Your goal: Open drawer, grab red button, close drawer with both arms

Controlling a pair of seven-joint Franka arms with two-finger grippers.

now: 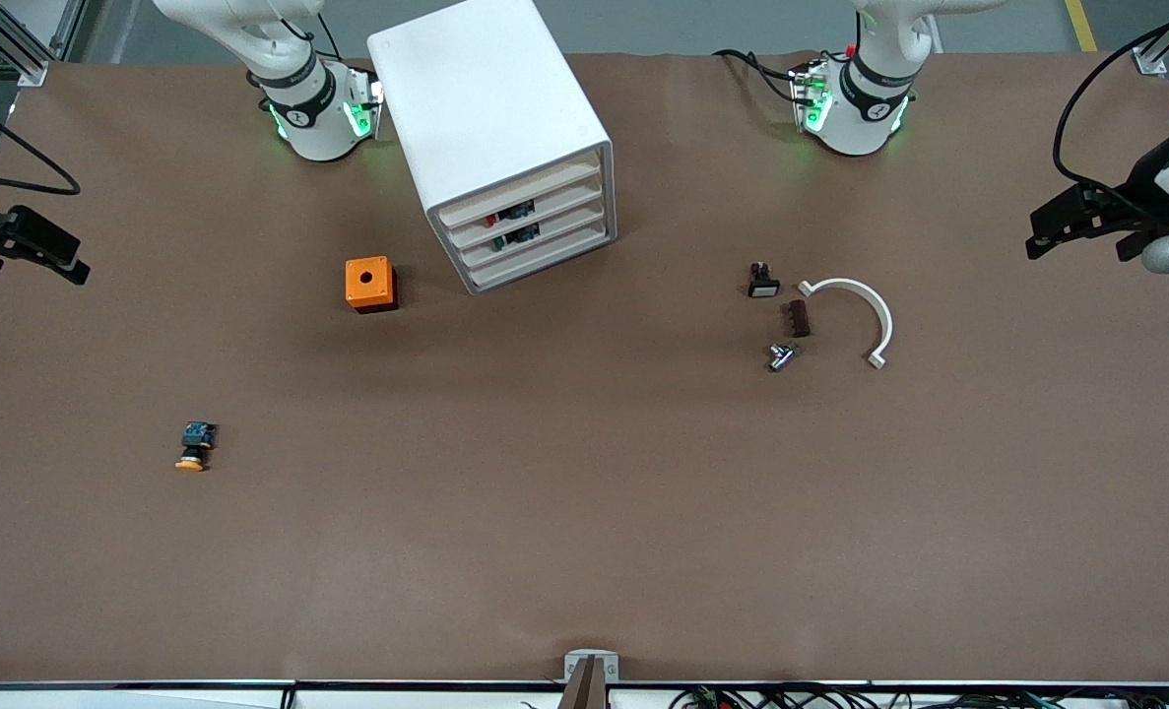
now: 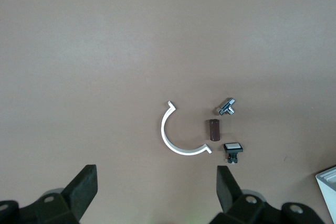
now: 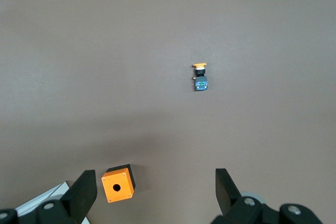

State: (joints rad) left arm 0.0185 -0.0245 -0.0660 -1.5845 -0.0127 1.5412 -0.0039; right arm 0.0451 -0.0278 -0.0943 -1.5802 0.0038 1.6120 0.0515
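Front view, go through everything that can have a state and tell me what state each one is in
cabinet: upright, all four drawers shut
second drawer: shut, a red part shows through its front
left gripper: jaws open, empty, at the left arm's end of the table
right gripper: jaws open, empty, at the right arm's end
yellow-capped button: lying on its side

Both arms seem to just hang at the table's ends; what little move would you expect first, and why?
Probably the right gripper swings toward the white boxy cabinet: its second-from-top white drawer is shut, with something red showing inside. Both grippers, the left gripper too, wait open at the brown table's ends, holding nothing.
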